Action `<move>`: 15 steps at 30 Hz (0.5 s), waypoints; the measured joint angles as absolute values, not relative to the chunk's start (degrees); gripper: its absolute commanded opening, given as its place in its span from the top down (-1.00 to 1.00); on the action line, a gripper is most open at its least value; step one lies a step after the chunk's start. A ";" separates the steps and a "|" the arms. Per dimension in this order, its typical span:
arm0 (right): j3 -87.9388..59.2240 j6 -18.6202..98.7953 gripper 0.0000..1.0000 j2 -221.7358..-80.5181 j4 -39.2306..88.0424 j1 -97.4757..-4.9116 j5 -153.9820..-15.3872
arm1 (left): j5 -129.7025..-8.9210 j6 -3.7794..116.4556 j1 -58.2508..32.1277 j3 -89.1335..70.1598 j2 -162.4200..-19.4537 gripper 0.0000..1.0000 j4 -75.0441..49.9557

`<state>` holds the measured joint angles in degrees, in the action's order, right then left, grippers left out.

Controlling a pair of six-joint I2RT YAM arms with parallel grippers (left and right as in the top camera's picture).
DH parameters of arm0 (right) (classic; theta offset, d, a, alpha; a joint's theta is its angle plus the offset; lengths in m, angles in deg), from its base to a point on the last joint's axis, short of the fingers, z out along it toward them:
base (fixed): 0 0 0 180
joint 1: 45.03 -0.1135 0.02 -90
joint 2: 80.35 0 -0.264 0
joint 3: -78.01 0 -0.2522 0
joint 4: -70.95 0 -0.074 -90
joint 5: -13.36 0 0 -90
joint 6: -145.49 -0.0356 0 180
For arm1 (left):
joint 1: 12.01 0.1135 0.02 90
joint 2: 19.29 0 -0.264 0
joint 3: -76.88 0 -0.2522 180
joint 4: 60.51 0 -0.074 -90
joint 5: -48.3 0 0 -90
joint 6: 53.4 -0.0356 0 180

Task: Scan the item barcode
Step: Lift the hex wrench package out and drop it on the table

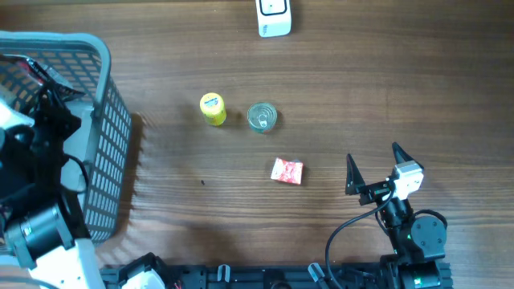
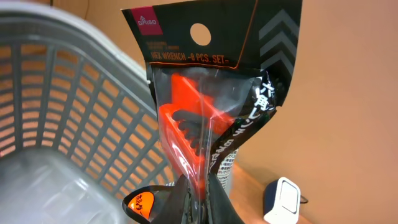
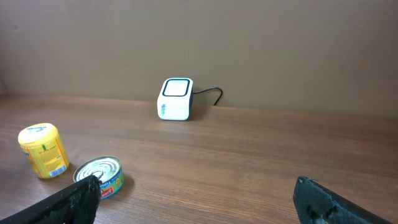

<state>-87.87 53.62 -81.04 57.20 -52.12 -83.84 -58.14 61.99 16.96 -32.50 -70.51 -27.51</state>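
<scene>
– Wood-grain counter (image 1: 385,80), plain beige wall (image 3: 280,43) behind, grey basket (image 1: 112,136) on your left side. What could go wrong from here?

– Mostly the hold. I have the hex wrench packet (image 2: 205,112) by its bottom edge only, and it stands tall above the pinch. I judge that a quick swing could make the glossy film fold over or slide out. It appears to hang over the basket, so a drop would land it inside, and carried low it could catch the rim

– And the scan itself?

– The scanner (image 1: 274,18) sits at the far edge of the counter, well apart from the packet. I cannot see a barcode on the printed face turned to my wrist camera, so it may be on the back and I could present the wrong side. The shiny wrap might also throw glare. The yellow tub (image 1: 213,109) and the tin can (image 1: 262,117) stand between basket and scanner, and a low pass could knock them. The red sachet (image 1: 287,171) lies nearer my right arm, off that path

– How do your end effectors stand?

– My left end effector (image 2: 199,208) is pinched tight on the packet's lower edge and touches nothing else that I can see. My right end effector (image 1: 373,152) is spread wide, holds nothing, and hovers over bare counter near the front edge, pointed toward the scanner
</scene>
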 measured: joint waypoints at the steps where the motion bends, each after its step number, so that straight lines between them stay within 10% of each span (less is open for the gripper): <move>1: -87.90 53.62 -1.00 -81.04 57.20 -52.12 -83.84 | -58.19 62.21 16.96 -32.50 -69.62 0.92 -27.48; 15: -87.90 53.62 -1.00 -81.04 57.20 -52.12 -83.84 | -70.03 65.86 16.96 -32.48 -66.25 0.92 -27.33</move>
